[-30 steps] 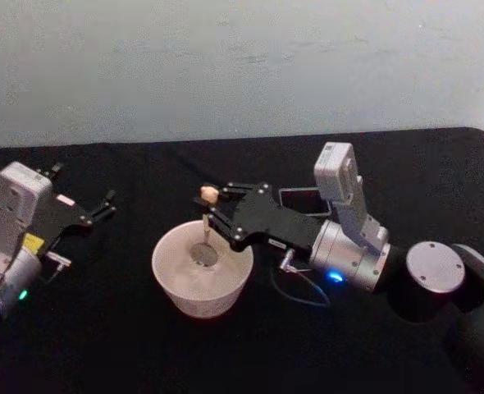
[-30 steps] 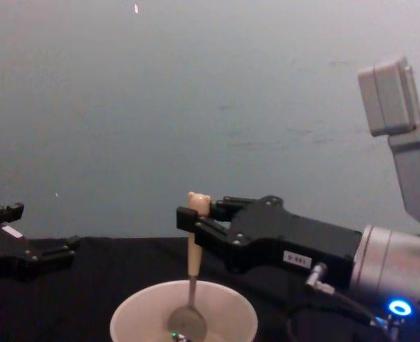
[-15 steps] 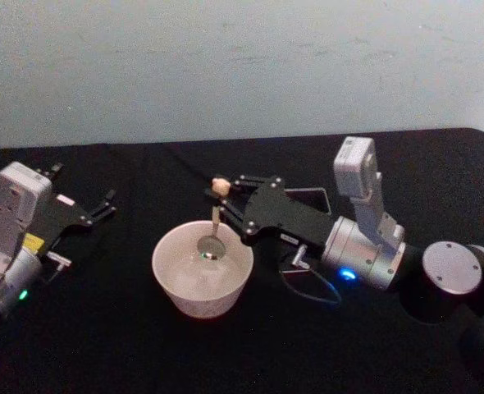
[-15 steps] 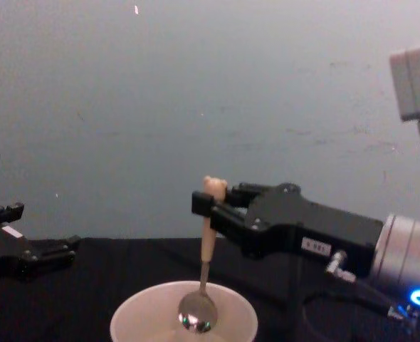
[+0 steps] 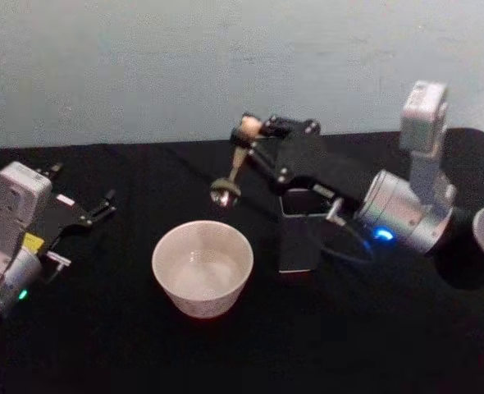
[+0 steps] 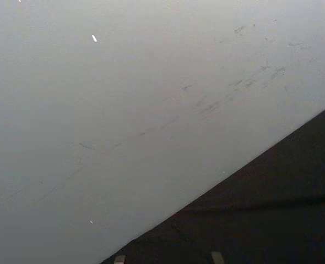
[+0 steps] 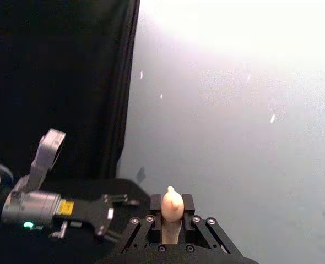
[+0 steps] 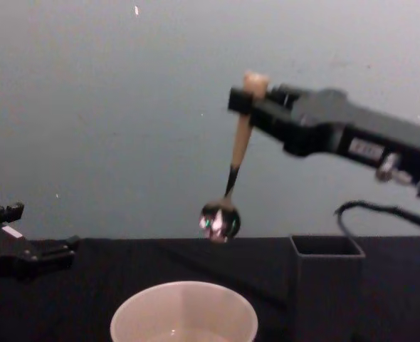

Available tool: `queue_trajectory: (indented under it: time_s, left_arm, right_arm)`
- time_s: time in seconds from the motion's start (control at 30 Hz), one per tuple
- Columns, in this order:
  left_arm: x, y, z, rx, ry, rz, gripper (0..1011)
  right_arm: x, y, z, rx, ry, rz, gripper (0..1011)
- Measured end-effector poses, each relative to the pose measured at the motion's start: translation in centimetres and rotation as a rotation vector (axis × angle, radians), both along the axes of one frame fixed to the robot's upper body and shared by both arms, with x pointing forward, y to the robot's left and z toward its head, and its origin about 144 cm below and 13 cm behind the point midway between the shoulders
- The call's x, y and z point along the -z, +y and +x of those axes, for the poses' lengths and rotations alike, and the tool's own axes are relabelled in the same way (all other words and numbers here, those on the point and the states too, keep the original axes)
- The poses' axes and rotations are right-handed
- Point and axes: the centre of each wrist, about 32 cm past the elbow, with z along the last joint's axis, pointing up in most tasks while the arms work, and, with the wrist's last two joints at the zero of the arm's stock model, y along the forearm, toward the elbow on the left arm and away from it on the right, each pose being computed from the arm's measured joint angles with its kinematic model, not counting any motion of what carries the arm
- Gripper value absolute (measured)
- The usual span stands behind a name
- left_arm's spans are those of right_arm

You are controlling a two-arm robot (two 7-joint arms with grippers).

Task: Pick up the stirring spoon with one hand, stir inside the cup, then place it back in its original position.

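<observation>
My right gripper (image 5: 248, 131) is shut on the beige handle of the stirring spoon (image 5: 235, 160), just below its bear head. The spoon hangs tilted in the air, and its steel bowl is above and behind the far rim of the cream cup (image 5: 203, 267). From the chest, the spoon (image 8: 238, 139) hangs well above the cup (image 8: 184, 313). The dark grey holder (image 5: 298, 242) stands upright to the right of the cup, under the right arm. The right wrist view shows the bear head (image 7: 172, 204) between the fingers. My left gripper (image 5: 84, 182) rests open at the table's left.
A black cloth covers the table (image 5: 102, 328), with a pale wall behind it. A thin cable (image 8: 366, 210) loops from the right wrist above the holder (image 8: 324, 285). The left arm's body (image 5: 12, 234) sits near the left edge.
The right gripper has lifted the spoon out of the cup and carried it up, back and to the right. The holder now stands uncovered. The left arm has not moved.
</observation>
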Motion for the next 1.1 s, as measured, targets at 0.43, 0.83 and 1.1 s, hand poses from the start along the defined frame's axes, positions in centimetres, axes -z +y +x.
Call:
queue_trajectory:
  time_s: [0.43,0.83,1.1]
  left_arm:
    - [0.0,0.0,0.0,0.0,0.0,0.0,1001]
    - [0.0,0.0,0.0,0.0,0.0,0.0,1001]
    - [0.0,0.0,0.0,0.0,0.0,0.0,1001]
  right_arm:
    - [-2.4,-4.7,-1.1,0.054,-0.058,-0.017,212]
    - [-1.6,-7.5,-2.6,0.127,-0.008,-0.064,212]
    - [-0.9,-7.7,-2.9,0.141,0.033,-0.078,212]
